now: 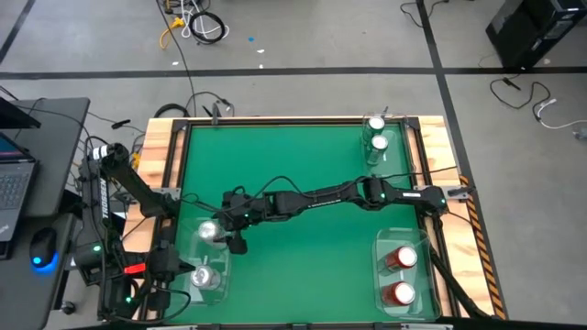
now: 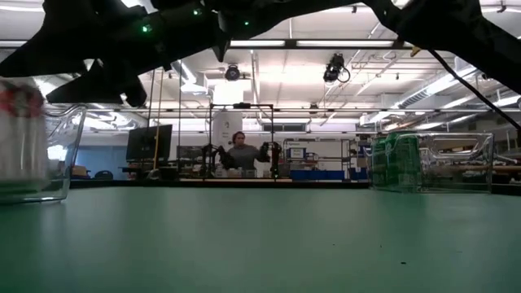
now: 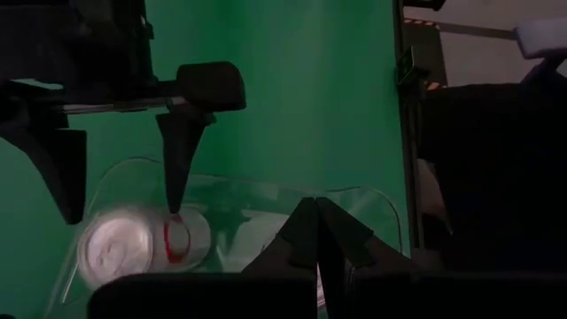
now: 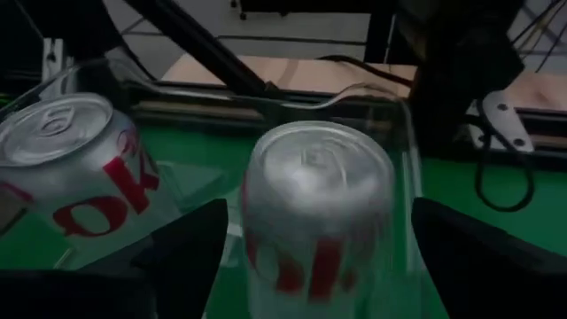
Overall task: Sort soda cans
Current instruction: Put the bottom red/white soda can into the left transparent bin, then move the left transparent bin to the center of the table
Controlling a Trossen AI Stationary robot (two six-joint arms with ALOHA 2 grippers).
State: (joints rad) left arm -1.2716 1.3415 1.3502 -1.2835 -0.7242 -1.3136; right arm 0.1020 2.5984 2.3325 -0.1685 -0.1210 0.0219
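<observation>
The two silver-grey cans (image 1: 209, 253) sit at about 7 o'clock on your surface, inside a clear tray (image 1: 189, 246). One (image 1: 208, 230) stands under the right hand, the other (image 1: 204, 276) just nearer the front edge. Up close in the right wrist view, the can between the fingers (image 4: 317, 208) is a smooth brushed-metal cylinder with a shiny domed top, a pull tab and red lettering on its side; its neighbour (image 4: 75, 173) leans away in the picture and carries the same red print.

The right hand (image 1: 231, 226) reaches across from the 3 o'clock side. Its dark fingers stand spread wide to either side of the can, and you can see gaps between them and the metal. The left hand (image 3: 317, 252) is pressed shut, fingertips meeting in a point, holding nothing; it hangs by the 7 o'clock corner above the same tray.

Two green cans (image 1: 376, 136) stand together in a clear tray at 1 o'clock, and two red cans (image 1: 399, 275) stand in another clear tray at 5 o'clock, their silver ends showing.

The trays are thin, glossy, transparent plastic with rounded corners. The surface (image 1: 293, 156) is flat matte green, framed by pale wooden boards (image 1: 156, 151).

In the low view a person (image 2: 241, 151) sits far back in the room.
</observation>
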